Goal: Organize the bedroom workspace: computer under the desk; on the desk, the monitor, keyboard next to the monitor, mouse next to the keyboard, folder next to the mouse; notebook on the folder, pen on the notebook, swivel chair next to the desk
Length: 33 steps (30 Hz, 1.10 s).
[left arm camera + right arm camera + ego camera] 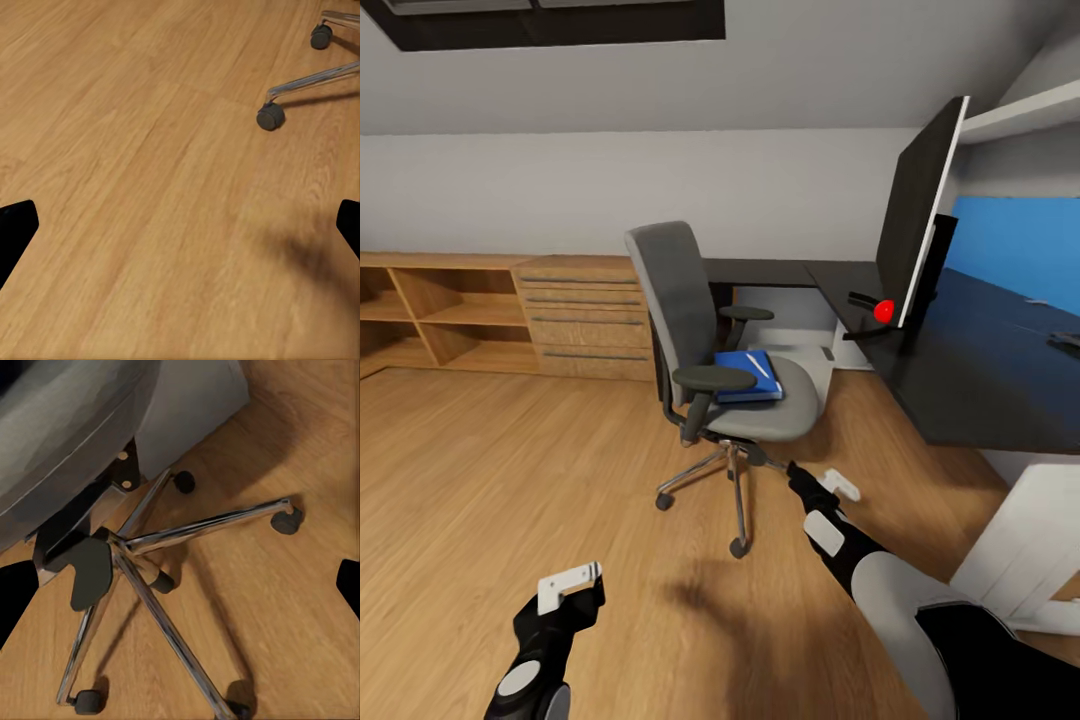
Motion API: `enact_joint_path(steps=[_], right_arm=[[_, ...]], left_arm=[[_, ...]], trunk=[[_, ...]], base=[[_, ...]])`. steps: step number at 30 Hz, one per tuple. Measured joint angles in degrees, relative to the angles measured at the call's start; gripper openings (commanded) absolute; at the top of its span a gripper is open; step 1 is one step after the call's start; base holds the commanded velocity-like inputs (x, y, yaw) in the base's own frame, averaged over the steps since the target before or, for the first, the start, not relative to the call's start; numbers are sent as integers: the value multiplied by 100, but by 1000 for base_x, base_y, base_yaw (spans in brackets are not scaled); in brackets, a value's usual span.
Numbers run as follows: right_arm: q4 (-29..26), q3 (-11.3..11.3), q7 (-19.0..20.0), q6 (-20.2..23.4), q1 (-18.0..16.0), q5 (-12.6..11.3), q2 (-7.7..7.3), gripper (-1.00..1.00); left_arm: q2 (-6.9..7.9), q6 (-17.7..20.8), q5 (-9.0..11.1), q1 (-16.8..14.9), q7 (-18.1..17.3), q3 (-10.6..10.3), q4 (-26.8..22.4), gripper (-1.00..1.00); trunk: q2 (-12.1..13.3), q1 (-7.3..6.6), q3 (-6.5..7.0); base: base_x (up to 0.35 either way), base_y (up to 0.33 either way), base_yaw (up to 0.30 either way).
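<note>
Head view takes in the black desk (960, 390) at three o'clock, carrying the monitor (918, 210), which stands turned nearly edge-on with a red dot at its lower corner. A pale cabinet-like box (1035, 545) sits low at four o'clock; whether it is the computer I cannot tell. At nine o'clock a wooden shelf unit (500, 310) with drawers runs along the wall. The swivel chair (705, 370) stands at the centre, near the desk corner but not tucked in, and on its seat lies the blue folder (745, 380) with what looks like a notebook and a pale pen (760, 367) stacked on it; the layers are too small to separate. A dark object lies on the desk at the far right edge, too cropped to name.

The right gripper (840, 487) hangs low at five o'clock just beside the chair base (127, 547), fingers spread wide and empty. The left gripper (570, 585) hovers at seven o'clock over bare floor (150, 187), also wide and empty.

Likely trouble: the right arm sits under seat level, so lifting it straight to the folder could catch the seat edge or the near armrest (713, 379) and roll the chair on its castors (270, 116), sliding the stack off. The armrests flank the folder, narrowing any approach.
</note>
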Motion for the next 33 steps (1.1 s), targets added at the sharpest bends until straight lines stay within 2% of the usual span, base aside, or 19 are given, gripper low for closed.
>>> enact_joint_path(steps=[6, 7, 9, 12, 17, 21, 23, 24, 26, 28, 33], right_arm=[[-41, -8, 9, -11, 1, -157, -8, 100], [-54, -112, -7, -15, 1, -188, -14, 100], [-63, -209, -19, -12, -1, -194, -33, 100], [-162, -473, -81, 12, -10, -206, -189, 100], [-624, -579, -183, 1, -22, -202, -339, 100], [-891, -742, -214, -9, -25, -199, -520, 100], [-944, -1005, -213, -1, -25, -156, -597, 100], [-975, -1401, -214, -3, -25, -158, -655, 100], [-984, -1604, -209, -3, -25, -159, -673, 100], [-988, -1928, -195, -8, -25, -160, -689, 100], [-995, -2028, -113, -16, -25, -161, -670, 100]], left_arm=[[10, -1, 260, -1, 0, 30, -5, 100], [19, 4, 340, 0, 0, 43, -58, 100], [21, 5, 359, -1, 0, 47, -79, 100], [24, 8, 380, 0, 0, 50, -105, 100], [25, 10, 386, -2, 0, 50, -119, 100], [25, 15, 387, -2, -1, 50, -128, 100], [25, 15, 387, -2, 0, 50, -130, 100], [25, 16, 387, -1, 0, 57, -129, 100], [25, 17, 387, -2, 0, 75, -127, 100], [22, 11, 387, -1, 0, 113, -124, 100], [17, 9, 388, -1, 0, 118, -123, 100]], trunk=[[0, 0, 0], [0, 0, 0], [0, 0, 0], [0, 0, 0], [0, 0, 0], [0, 0, 0], [0, 0, 0], [0, 0, 0], [0, 0, 0], [0, 0, 0], [0, -1, 0]], base=[[0, 0, -16], [0, 0, -2], [0, 0, -2], [0, 0, 0], [0, 0, 0], [0, 0, 0], [0, 0, 0], [0, 0, 0], [0, 0, 0], [0, 0, 0], [56, 0, 0]])
